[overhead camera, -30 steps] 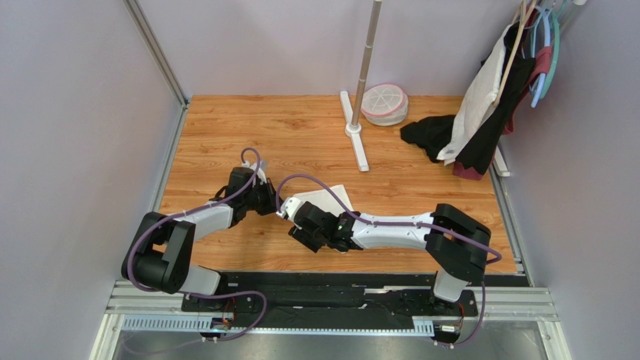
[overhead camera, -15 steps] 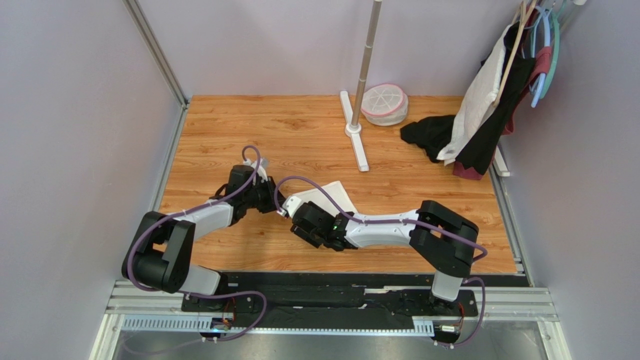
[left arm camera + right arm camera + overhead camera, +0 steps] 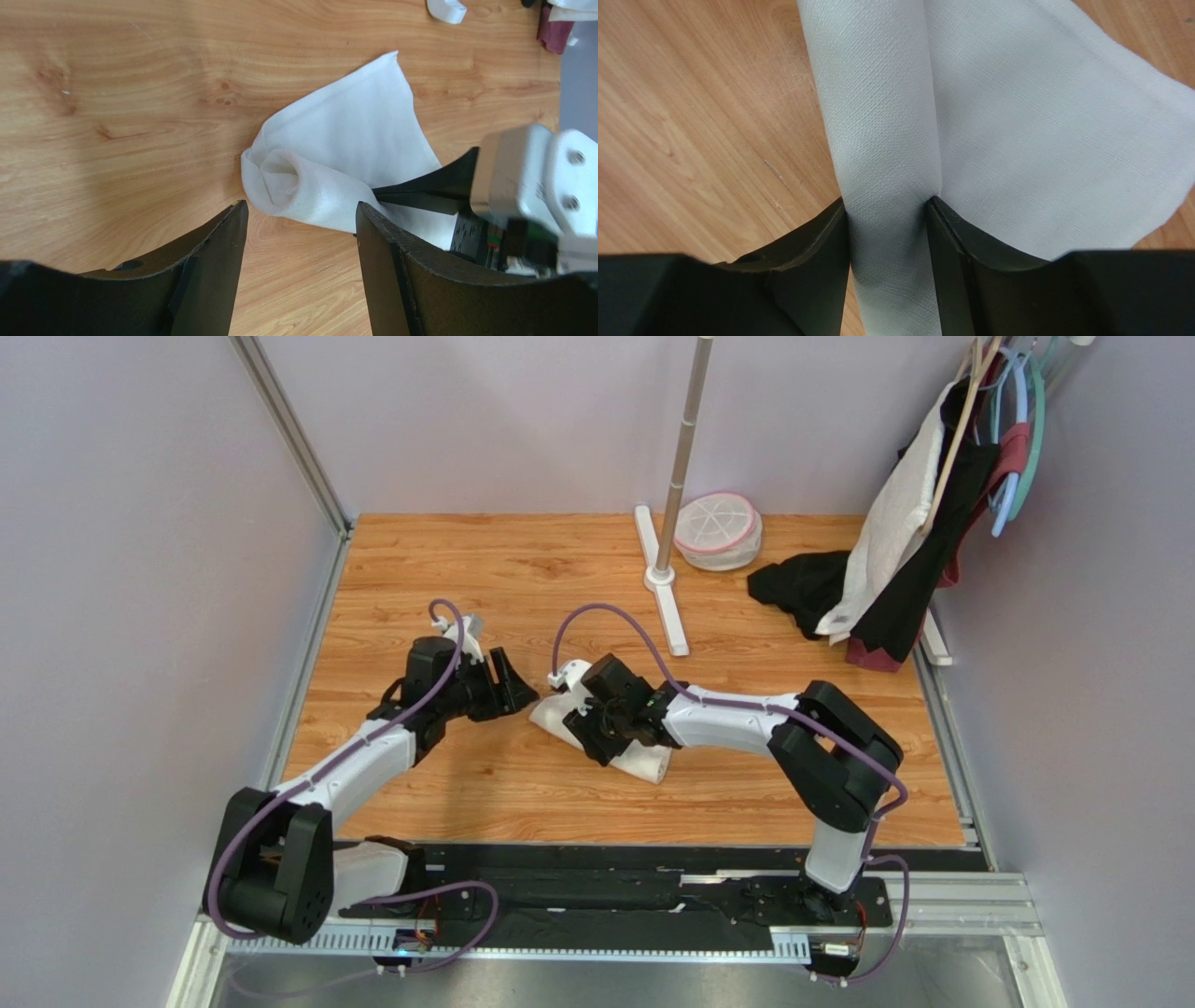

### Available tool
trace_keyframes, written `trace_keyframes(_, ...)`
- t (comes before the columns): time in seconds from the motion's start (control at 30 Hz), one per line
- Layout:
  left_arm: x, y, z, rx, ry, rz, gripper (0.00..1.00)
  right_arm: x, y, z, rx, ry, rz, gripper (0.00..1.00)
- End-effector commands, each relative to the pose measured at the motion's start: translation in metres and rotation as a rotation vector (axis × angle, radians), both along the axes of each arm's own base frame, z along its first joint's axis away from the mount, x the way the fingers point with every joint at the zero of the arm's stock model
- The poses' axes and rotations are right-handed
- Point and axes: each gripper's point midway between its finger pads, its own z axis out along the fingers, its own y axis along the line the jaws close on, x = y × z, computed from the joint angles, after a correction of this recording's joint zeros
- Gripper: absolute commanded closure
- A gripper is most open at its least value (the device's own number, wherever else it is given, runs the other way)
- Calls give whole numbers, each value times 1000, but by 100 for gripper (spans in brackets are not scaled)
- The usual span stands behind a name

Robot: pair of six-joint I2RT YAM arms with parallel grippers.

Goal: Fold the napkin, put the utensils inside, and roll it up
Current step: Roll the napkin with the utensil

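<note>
The fingers [image 3: 808,245] of the right gripper [image 3: 887,208] pinch the rolled part of the napkin [image 3: 1046,126] from both sides, and the cloth fills the narrow gap between them. From this grip the roll runs straight up toward 12 o'clock in the right wrist view. A loose, flat flap fans out toward 2 o'clock over the wooden table [image 3: 689,105].

The fingers [image 3: 217,252] of the left gripper [image 3: 300,206] stand well apart and hold nothing. In the left wrist view the open, curled end of the roll lies just beyond them, clear of both, and the flap spreads toward 1 o'clock.

In the top view the napkin sits near the middle of the table, mostly under the right gripper [image 3: 589,728], with its white end sticking out at 4 o'clock. The left gripper [image 3: 512,686] lies just beside it at 9 o'clock. Toward 12 o'clock stands a pole stand [image 3: 680,448] with a round pink-rimmed object [image 3: 718,529]. At 2 o'clock there are a black cloth [image 3: 800,588] and hanging garments [image 3: 912,504].
</note>
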Motion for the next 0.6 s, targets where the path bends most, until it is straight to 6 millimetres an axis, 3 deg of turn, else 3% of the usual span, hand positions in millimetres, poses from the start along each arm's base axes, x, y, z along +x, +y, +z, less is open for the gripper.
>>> trace_keyframes(0.0, 4, 10, 17, 45, -101, 3, 33, -42, -2, -14, 48, 309, 94, 54)
trace_keyframes(0.27, 0, 4, 15, 27, -128, -49, 33, -48, 16, 8, 155, 542, 84, 55)
trace_keyframes(0.57, -5, -2, -4, 15, -89, -86, 33, -36, 13, -1, 190, 654, 41, 56)
